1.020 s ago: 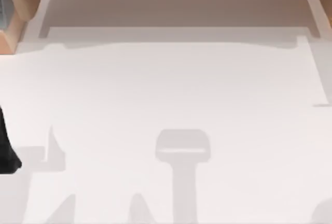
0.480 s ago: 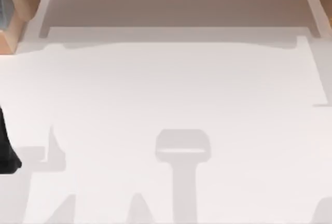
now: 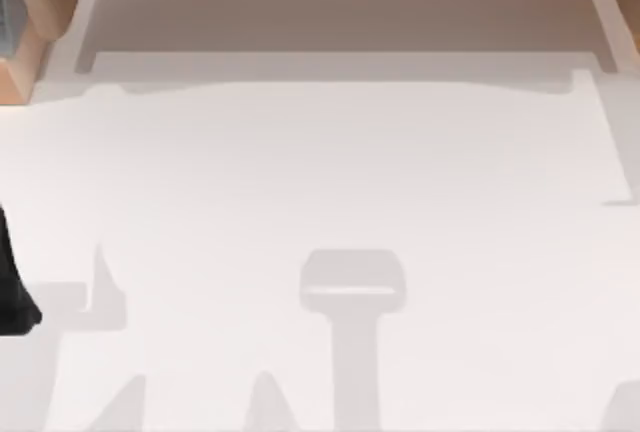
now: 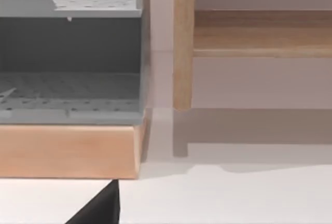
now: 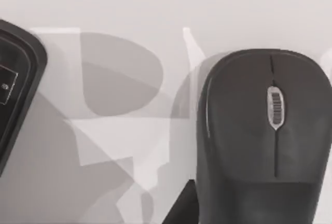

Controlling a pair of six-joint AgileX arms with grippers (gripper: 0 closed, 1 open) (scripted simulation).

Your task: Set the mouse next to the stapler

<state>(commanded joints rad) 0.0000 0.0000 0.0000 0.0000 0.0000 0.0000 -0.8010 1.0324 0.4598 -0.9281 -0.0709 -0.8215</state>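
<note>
From my right wrist camera I look down on the dark grey, rounded computer mouse with its ribbed scroll wheel, lying flat on the white table. Just beside it, with a strip of bare table between, lies a black rounded-corner object cut off at the frame edge; I take it for the stapler, though too little shows to be sure. I cannot tell whether the right gripper is spread or closed, nor whether it has hold of anything; a dark sliver beside the mouse may be a finger, but that is a guess.

In the top view a black shape sits at the table's left edge, probably part of my left arm. The left wrist camera faces a wooden shelf frame and a grey perforated tray on a wooden base, so I judge that arm parked.

I judge the step in hand to be the grasp or final placement of the mouse. To do it well, I would centre over the mouse's narrow width, fingers on its flanks, descend straight, and keep it flat so it does not skid into its neighbour.
</note>
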